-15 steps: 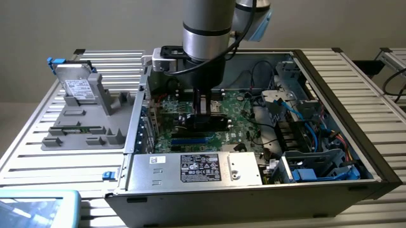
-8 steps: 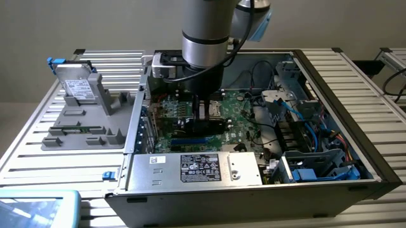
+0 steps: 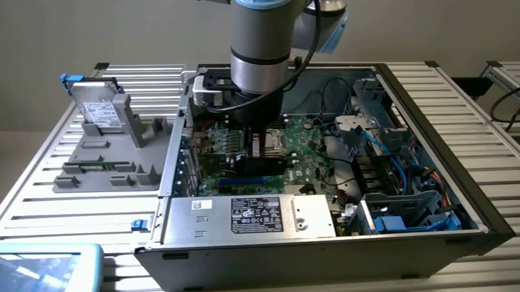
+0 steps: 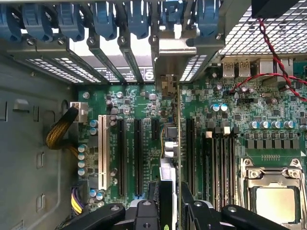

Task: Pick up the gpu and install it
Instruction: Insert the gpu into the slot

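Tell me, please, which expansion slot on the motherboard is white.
The outermost long slot, nearest the yellow-sleeved cable; the other slots are black.

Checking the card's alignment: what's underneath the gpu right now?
Under the gpu, held in the gripper, lies the green motherboard, with black expansion slots alongside. Whatever sits directly beneath is covered by the card itself.

exterior: high, angled down onto open case (image 3: 309, 261) | wrist: behind gripper (image 4: 170, 191), close above motherboard (image 4: 144, 103) | shared: motherboard
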Controlling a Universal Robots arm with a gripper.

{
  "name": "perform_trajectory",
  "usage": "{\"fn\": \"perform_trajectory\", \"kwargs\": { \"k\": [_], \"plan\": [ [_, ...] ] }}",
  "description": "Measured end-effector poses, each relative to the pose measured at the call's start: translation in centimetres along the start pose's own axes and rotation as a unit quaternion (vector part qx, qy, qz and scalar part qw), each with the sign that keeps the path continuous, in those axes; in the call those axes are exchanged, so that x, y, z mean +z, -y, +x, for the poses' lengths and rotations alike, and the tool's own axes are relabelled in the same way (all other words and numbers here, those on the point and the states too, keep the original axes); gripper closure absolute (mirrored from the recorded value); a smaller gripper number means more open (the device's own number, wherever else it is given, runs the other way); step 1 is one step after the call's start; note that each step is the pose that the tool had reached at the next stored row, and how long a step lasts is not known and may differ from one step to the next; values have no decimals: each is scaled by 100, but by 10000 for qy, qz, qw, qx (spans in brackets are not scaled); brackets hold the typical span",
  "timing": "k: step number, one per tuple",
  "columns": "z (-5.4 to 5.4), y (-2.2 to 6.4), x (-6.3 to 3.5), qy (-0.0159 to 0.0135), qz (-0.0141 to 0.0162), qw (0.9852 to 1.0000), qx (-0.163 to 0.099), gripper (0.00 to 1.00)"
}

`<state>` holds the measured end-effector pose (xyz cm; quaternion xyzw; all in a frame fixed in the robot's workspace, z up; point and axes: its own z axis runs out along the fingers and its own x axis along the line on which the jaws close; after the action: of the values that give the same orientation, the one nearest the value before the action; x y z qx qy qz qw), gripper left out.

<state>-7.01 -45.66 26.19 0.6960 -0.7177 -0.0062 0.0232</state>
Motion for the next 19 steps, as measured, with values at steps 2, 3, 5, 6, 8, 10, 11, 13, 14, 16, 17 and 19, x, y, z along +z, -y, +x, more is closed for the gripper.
{"fn": "perform_trajectory", "kwargs": {
  "k": [2, 3, 5, 6, 8, 10, 11, 13, 14, 16, 17, 19],
  "plan": [
    [-1, 0, 8, 6, 1, 10000, -1, 72],
    [-2, -1, 14, 7, 1, 10000, 0, 72],
    [-2, -2, 27, 8, 1, 10000, 0, 72],
    [-2, -2, 35, 10, 1, 10000, 0, 72],
    [-2, -3, 52, 18, 0, 10000, 0, 72],
    [-2, -15, 60, 35, -1, 10000, 0, 72],
    [-2, -23, 63, 45, 0, 10000, -1, 72],
    [-2, -35, 70, 56, 0, 10000, -2, 72],
    [-2, -39, 73, 58, -1, 10000, -2, 72],
    [-2, -42, 82, 61, -1, 10000, -2, 72],
    [-1, -46, 82, 64, -3, 10000, -2, 72],
    [-1, -52, 84, 85, -9, 10000, -3, 72]
  ]
}}
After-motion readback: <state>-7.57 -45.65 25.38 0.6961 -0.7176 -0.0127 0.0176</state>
